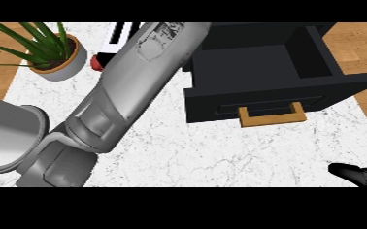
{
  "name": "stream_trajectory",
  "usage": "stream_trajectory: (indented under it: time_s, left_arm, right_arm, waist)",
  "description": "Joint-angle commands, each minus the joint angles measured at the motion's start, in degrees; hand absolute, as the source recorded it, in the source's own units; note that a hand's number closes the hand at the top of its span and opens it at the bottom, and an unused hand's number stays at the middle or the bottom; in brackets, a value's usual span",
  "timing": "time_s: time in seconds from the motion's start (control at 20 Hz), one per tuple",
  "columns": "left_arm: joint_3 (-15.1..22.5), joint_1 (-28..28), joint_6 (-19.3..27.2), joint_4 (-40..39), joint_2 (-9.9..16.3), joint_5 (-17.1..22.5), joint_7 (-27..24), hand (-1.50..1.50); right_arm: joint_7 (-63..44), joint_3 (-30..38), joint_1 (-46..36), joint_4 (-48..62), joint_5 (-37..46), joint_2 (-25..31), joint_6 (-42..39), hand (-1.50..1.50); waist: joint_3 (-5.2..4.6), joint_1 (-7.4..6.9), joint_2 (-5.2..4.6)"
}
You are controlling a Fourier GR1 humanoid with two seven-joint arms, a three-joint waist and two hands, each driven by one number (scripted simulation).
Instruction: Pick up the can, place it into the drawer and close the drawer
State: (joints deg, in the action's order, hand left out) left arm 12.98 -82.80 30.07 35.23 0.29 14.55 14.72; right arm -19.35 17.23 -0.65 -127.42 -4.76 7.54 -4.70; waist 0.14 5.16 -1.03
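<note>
Head view: one open drawer [265, 73], one potted plant [50, 53], right hand [350, 173], finger state untellable.

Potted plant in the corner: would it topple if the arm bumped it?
Probably not easily: the pot looks squat and wide, so it would likely slide rather than tip. Its long leaves look bendy and should give way. The forearm passes close beside it.
</note>
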Motion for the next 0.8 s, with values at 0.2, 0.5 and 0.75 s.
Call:
stream_trajectory:
  time_s: [0.2, 0.5, 0.75]
  left_arm:
    - [0.5, -6.8, 4.5, -10.7, -0.3, 4.7, -4.6, -1.5]
    - [2.2, -9.0, 8.3, -13.9, -0.3, 6.8, -7.1, -1.5]
    - [2.1, -7.6, 8.1, -14.2, -0.3, 11.0, -9.4, -1.5]
  right_arm:
    - [-0.6, 0.0, -2.6, 1.5, -0.2, 1.1, 0.0, -1.5]
    - [-0.7, -1.2, -4.2, 0.2, 3.5, 4.1, -1.1, -1.5]
    - [2.6, -2.2, -7.3, 2.1, 6.0, 7.6, -3.5, -1.5]
  waist:
    - [0.04, 0.3, -0.38]
    - [0.04, 1.17, -0.69]
    - [0.06, 1.7, -0.89]
